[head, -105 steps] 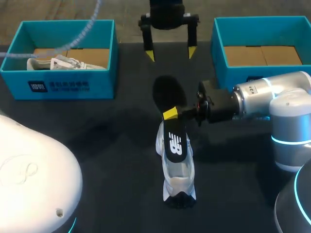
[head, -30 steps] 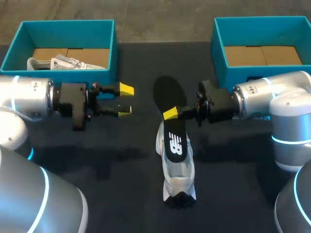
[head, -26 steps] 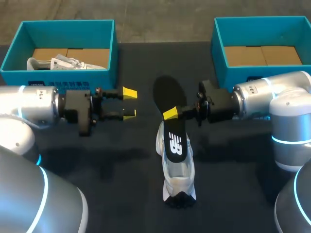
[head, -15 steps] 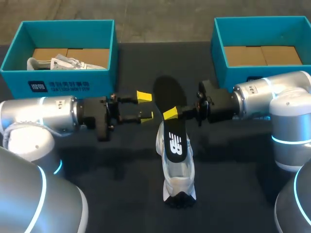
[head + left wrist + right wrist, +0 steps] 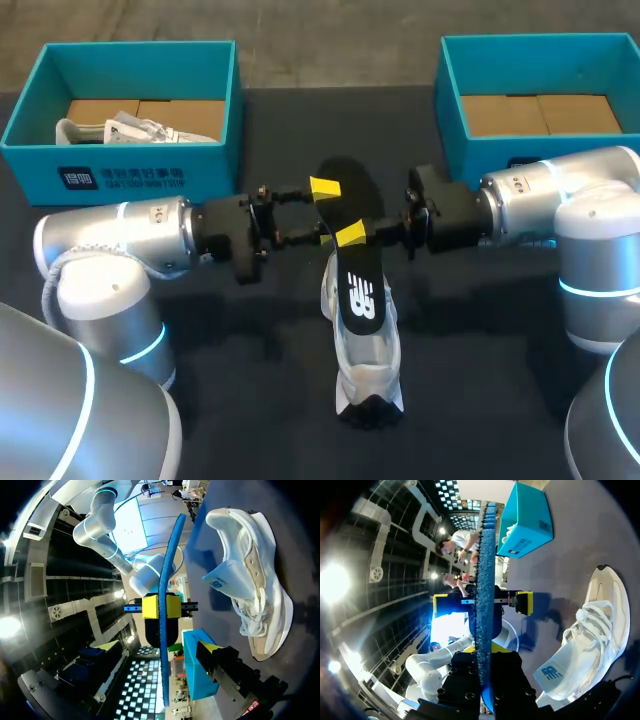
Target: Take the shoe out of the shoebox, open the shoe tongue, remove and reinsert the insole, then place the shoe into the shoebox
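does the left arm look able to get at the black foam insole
Likely yes: the left hand is open astride the black foam insole, nothing between; the right hand holds it upright.

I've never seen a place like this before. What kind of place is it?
Probably a robot testing lab. Over a dark table, the right gripper holds a black insole above a white shoe, with the left gripper close by. The left shoebox and right shoebox, both teal, stand behind.

A robotics lab: left arm and right arm over a black table bearing teal shoeboxes.
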Tool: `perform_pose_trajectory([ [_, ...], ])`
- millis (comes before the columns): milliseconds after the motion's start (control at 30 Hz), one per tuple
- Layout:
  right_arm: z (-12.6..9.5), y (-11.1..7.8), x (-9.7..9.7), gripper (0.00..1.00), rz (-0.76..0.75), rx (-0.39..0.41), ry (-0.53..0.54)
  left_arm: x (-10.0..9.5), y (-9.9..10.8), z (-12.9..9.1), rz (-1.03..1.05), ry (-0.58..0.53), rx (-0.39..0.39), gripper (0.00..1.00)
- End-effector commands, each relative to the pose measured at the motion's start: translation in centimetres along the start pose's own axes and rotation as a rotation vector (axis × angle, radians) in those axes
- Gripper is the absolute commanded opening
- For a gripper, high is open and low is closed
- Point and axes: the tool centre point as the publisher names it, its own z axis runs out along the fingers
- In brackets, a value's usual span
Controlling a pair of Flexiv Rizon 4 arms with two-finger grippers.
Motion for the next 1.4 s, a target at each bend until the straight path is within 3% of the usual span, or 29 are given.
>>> perform_pose_trajectory([
  [33,0.14,-0.05,-0.05,0.0,-0.001,-0.003,0.0,0.03,-0.27,1.18,-0.003,0.001,0.001,0.91],
  [233,0.14,-0.05,-0.05,0.0,-0.001,-0.003,0.0,-0.11,-0.86,1.37,0.008,0.004,0.003,0.6],
  [400,0.14,-0.05,-0.05,0.0,-0.001,-0.003,0.0,-0.03,-0.78,1.43,0.013,0.002,0.011,0.44],
  [533,0.14,-0.05,-0.05,0.0,-0.001,-0.003,0.0,-0.04,-0.72,1.5,0.021,0.001,0.005,0.42],
  [633,0.14,-0.05,-0.05,0.0,-0.001,-0.003,0.0,-0.02,-0.66,1.5,0.021,0.002,0.004,0.32],
  [800,0.14,-0.05,-0.05,0.0,-0.001,-0.003,0.0,0.06,-0.49,1.49,0.018,0.005,0.012,0.37],
  [967,0.14,-0.05,-0.05,0.0,-0.001,-0.003,0.0,0.11,-0.73,1.56,0.014,0.004,0.022,0.33],
  [1167,0.14,-0.05,-0.05,0.0,-0.001,-0.003,0.0,0.16,-0.61,1.46,0.013,0.002,0.021,0.17],
  [1233,0.14,-0.05,-0.05,0.0,-0.001,-0.003,0.0,0.26,-0.56,1.52,0.01,0.002,0.019,0.01],
  [1400,0.14,-0.05,-0.05,0.0,-0.001,-0.003,0.0,0.48,-0.59,1.72,0.008,0.003,0.021,0.0],
])
